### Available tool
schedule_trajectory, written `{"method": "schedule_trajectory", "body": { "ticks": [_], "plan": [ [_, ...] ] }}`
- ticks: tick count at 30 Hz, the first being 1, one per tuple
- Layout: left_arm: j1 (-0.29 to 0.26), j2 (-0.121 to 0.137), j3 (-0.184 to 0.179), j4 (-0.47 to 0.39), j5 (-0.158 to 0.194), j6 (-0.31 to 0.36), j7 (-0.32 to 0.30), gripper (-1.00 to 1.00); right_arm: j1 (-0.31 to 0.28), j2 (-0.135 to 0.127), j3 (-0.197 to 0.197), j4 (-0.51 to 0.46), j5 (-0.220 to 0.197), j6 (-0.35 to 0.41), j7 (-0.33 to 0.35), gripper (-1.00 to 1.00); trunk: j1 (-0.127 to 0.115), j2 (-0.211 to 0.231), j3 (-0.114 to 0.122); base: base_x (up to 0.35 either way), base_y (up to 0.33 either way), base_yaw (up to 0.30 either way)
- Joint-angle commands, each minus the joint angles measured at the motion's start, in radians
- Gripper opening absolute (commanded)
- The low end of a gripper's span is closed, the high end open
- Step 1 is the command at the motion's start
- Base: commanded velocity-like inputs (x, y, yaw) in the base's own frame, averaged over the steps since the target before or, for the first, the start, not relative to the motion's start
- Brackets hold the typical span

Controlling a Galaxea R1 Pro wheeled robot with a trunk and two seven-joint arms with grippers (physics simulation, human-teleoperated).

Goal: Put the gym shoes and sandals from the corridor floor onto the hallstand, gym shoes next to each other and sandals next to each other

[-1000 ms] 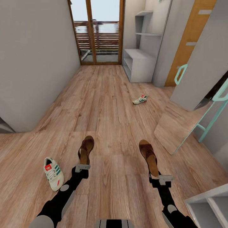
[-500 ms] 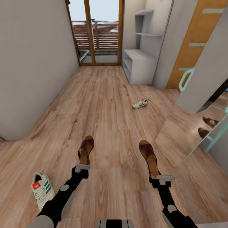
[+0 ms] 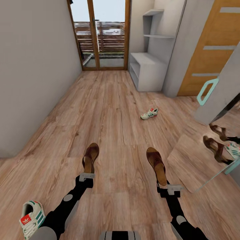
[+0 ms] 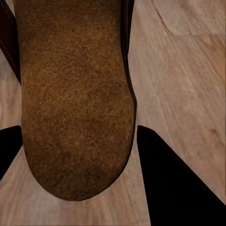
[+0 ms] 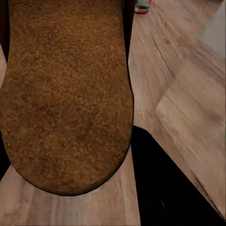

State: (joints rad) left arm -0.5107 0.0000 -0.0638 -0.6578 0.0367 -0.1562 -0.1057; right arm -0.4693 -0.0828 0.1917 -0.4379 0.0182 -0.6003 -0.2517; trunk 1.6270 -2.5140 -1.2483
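- One gym shoe (image 3: 31, 218) lay on the floor (image 3: 110, 110) just beside the left arm, nearest the robot, toe pointing toward it — a light thing with a firm sole and soft upper, best pinched at the heel collar or side wall, by my reckoning
- The left gripper (image 3: 87, 175) was clamped on the heel end of the left sandal (image 3: 90, 156), which stuck out forward above the floor; the left wrist view showed its suede-like footbed (image 4: 75, 99) running out between the dark fingers
- The right gripper (image 3: 170, 189) held the right sandal (image 3: 156, 164) the same way, by the heel, toe forward
- Both sandals looked flat, light and fairly stiff — a heel pinch leaves the toe cantilevered, so a sandal could pivot in the jaws
- The second gym shoe (image 3: 149, 114) lay further off, right of centre
- The rack (image 3: 146, 71) stood well beyond, against the right wall by the glass door (image 3: 100, 33), its top bare
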Motion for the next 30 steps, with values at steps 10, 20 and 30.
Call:
{"method": "schedule_trajectory", "body": {
  "ticks": [10, 20, 30],
  "plan": [
    [0.000, 0.000, 0.000, 0.000, -0.003, 0.000, 0.001, -1.00, 0.000, 0.000, 0.000, 0.005, -0.003, -0.001, 0.002, -1.00, 0.000, 0.000, 0.000, 0.350, 0.000, 0.000],
    [0.000, 0.000, 0.000, 0.000, -0.003, 0.000, 0.001, -1.00, 0.000, 0.000, 0.000, 0.005, -0.003, -0.001, 0.002, -1.00, 0.000, 0.000, 0.000, 0.350, 0.000, 0.000],
    [0.000, 0.000, 0.001, 0.000, -0.003, 0.000, 0.001, -1.00, 0.000, 0.000, 0.000, 0.005, -0.003, -0.001, 0.002, -1.00, 0.000, 0.000, 0.000, 0.350, 0.019, 0.000]
  ]
}}
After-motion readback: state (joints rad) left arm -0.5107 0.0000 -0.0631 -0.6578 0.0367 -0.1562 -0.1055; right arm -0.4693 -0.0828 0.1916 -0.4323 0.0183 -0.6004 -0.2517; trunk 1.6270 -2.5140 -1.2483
